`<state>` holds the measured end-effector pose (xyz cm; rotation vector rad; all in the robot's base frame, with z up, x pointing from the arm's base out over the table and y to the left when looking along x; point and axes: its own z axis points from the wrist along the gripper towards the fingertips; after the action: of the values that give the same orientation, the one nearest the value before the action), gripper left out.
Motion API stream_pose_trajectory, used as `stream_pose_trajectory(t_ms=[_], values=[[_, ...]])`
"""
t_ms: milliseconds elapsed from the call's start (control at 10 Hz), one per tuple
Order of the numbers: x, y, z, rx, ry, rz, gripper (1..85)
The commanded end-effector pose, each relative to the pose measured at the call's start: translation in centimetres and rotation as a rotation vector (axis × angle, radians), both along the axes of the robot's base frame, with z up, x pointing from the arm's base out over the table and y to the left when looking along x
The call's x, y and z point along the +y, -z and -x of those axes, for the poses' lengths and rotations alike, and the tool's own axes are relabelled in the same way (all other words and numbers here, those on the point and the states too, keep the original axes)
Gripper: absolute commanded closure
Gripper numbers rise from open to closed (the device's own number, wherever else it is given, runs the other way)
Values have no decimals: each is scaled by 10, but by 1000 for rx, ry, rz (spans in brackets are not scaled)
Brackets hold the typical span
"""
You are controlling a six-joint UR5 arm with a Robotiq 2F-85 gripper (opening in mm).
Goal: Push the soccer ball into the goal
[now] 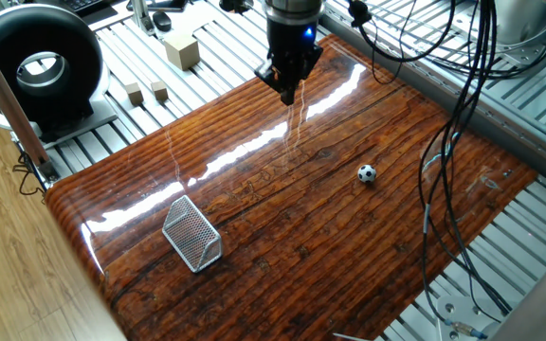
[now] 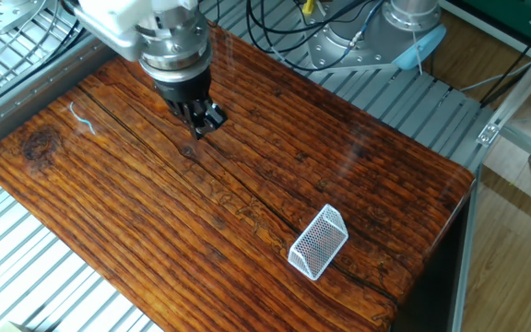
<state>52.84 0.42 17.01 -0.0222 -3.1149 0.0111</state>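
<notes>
The tiny black-and-white soccer ball (image 1: 367, 173) lies on the wooden board, right of middle. In the other fixed view my gripper hides it. The silver wire-mesh goal (image 1: 192, 233) stands near the board's front left edge and shows in the other fixed view (image 2: 319, 242) at the lower right. My gripper (image 1: 287, 95) hangs above the board's far edge with its fingers together and holds nothing. It is well apart from the ball and far from the goal. It shows in the other fixed view (image 2: 201, 127) too.
A big black ring-shaped device (image 1: 38, 66) stands at the far left off the board. Small wooden cubes (image 1: 147, 92) and a larger block (image 1: 181, 50) lie on the slatted table behind. Black cables (image 1: 463, 123) hang over the right side.
</notes>
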Motion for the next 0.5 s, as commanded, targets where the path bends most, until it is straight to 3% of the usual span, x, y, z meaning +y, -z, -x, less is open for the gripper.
stream_pose_trajectory(t_ms=[0, 200, 400], values=[[-17, 18, 7, -10, -73, 46, 847], [-22, 26, 15, 3, -102, 37, 847], [-23, 25, 11, -10, -159, 43, 847]])
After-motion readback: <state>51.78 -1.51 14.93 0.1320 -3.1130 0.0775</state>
